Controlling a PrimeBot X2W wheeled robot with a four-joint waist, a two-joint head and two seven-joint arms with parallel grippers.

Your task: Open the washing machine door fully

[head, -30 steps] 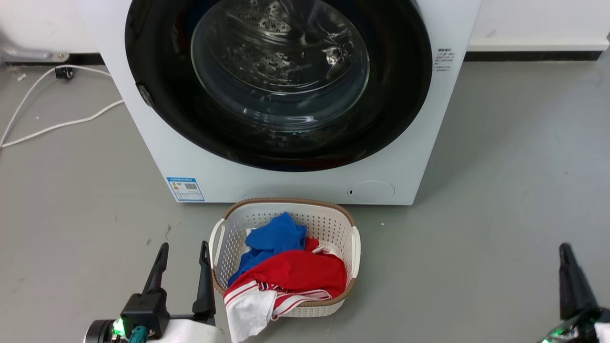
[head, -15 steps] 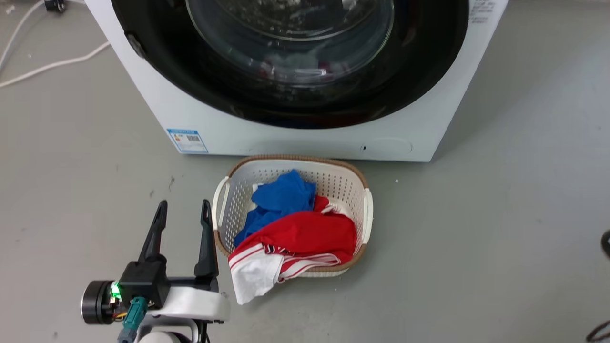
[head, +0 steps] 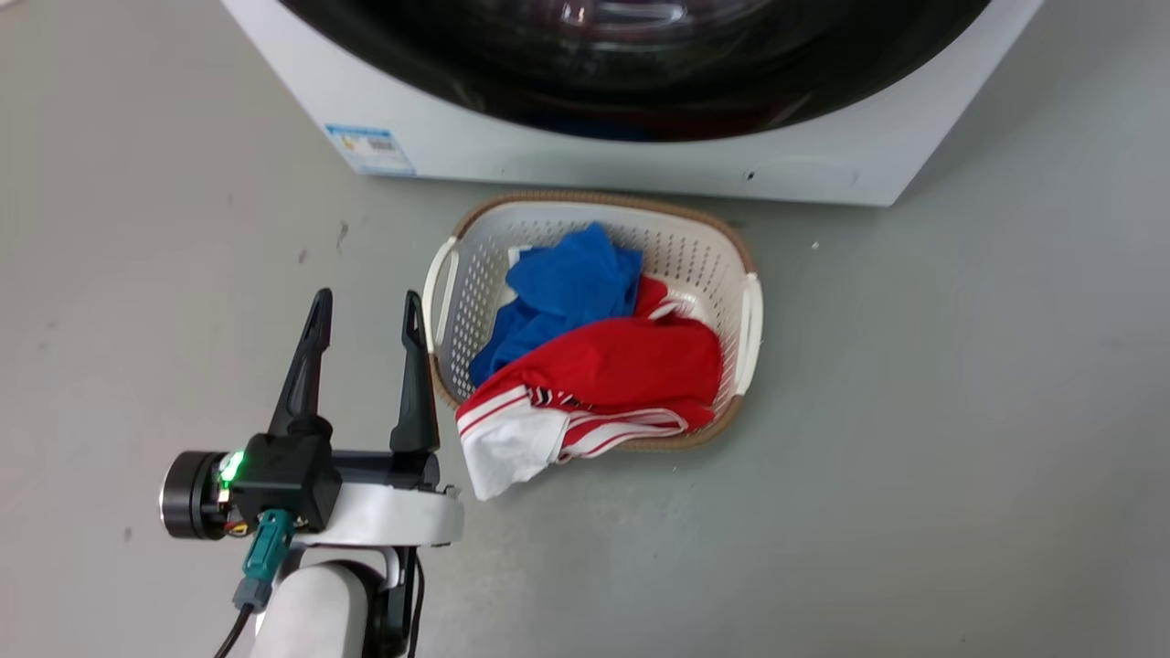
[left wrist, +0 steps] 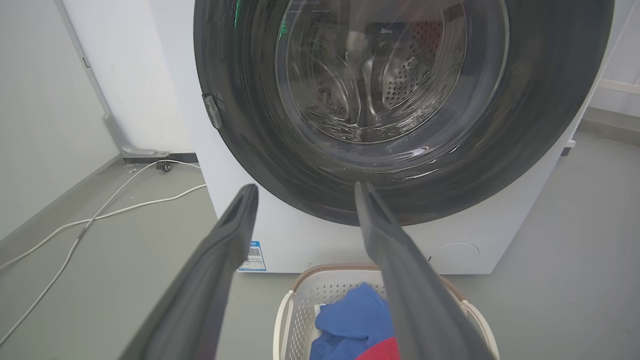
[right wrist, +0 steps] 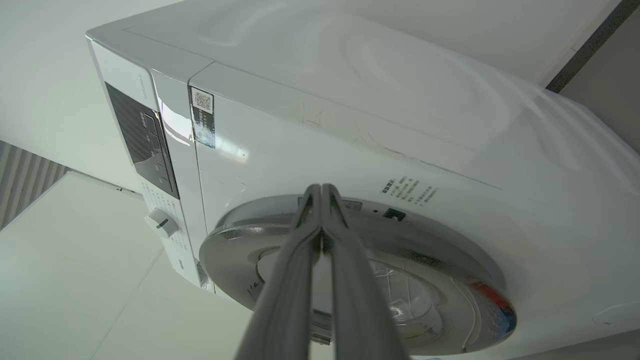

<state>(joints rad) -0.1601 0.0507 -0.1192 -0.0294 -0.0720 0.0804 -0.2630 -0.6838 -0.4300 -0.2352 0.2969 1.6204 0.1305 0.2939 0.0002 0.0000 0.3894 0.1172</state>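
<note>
One door, and it is ajar: the washing machine door stands off the front of the washing machine, its black rim clear of it at the latch side, so the opening has begun. Over the last second the head view has slid downward, leaving the machine as a strip along the top edge. That is the camera tipping, not the machine moving. The right gripper, seen low at the right a second ago, has its fingers pressed together on nothing and points at the door's rim, seemingly short of it. I judge it is making for the door's edge. The left gripper hangs with fingers spread and empty, just beside the laundry basket of blue and red clothes before the machine.
</note>
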